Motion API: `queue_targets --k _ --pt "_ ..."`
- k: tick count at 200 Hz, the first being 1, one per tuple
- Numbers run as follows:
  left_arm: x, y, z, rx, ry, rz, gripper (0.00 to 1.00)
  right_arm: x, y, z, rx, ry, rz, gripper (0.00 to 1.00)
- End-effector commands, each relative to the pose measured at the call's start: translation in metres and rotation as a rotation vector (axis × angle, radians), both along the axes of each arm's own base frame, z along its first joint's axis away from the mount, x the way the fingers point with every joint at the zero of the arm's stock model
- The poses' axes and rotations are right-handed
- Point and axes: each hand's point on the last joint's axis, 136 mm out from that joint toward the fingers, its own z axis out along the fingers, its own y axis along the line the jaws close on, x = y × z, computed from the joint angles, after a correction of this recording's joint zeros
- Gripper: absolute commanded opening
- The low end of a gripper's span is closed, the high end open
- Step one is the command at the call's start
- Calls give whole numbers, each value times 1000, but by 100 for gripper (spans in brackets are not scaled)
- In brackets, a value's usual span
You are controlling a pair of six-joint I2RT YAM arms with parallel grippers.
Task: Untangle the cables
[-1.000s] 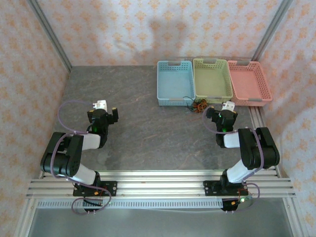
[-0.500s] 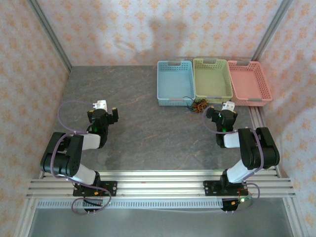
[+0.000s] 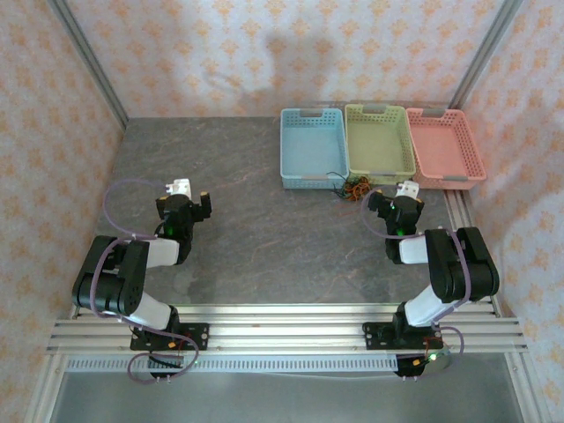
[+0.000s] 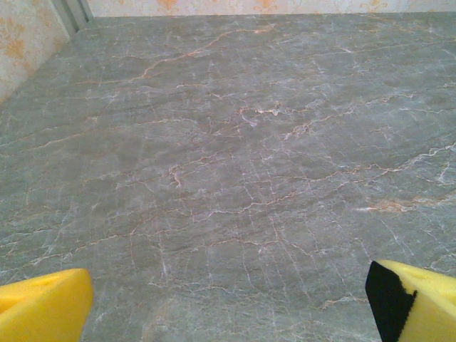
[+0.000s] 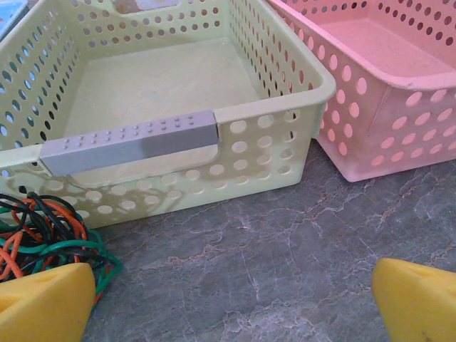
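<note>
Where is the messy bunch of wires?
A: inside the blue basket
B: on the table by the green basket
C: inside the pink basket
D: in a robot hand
B: the cables lie in a clump on the table, just outside the green basket and its front wall.

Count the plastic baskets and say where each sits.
3, side by side at the far right: blue basket leftmost, green basket in the middle, pink basket rightmost.

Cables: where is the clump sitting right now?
In the top view the cables lie on the table's right side, just in front of the green basket's near left corner, left of the right gripper.
</note>
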Motion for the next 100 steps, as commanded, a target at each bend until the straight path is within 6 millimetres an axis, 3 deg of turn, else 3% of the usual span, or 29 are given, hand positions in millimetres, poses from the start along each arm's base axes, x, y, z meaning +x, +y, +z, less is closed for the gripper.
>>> queue_targets --k 1,13,42,66,79,100 --pt "6 -1 9 3 -10 -23 100 2 -5 8 5 -16 -14 99" --pt "7 -10 12 9 4 -67 100 1 -5 8 2 -19 -17 99" --pt "-2 -1 42 33 -18 7 100 -8 -16 28 -2 -51 -87 99" --pt "-8 4 78 -73 -55 88 100 -18 -18 53 -21 -90 -113 99" --pt "-8 -7 98 -152 -67 49 100 -23 -16 72 -11 -139 -117 99" --pt "-12 -2 106 -234 -82 97 100 -27 -10 106 86 -221 -106 99"
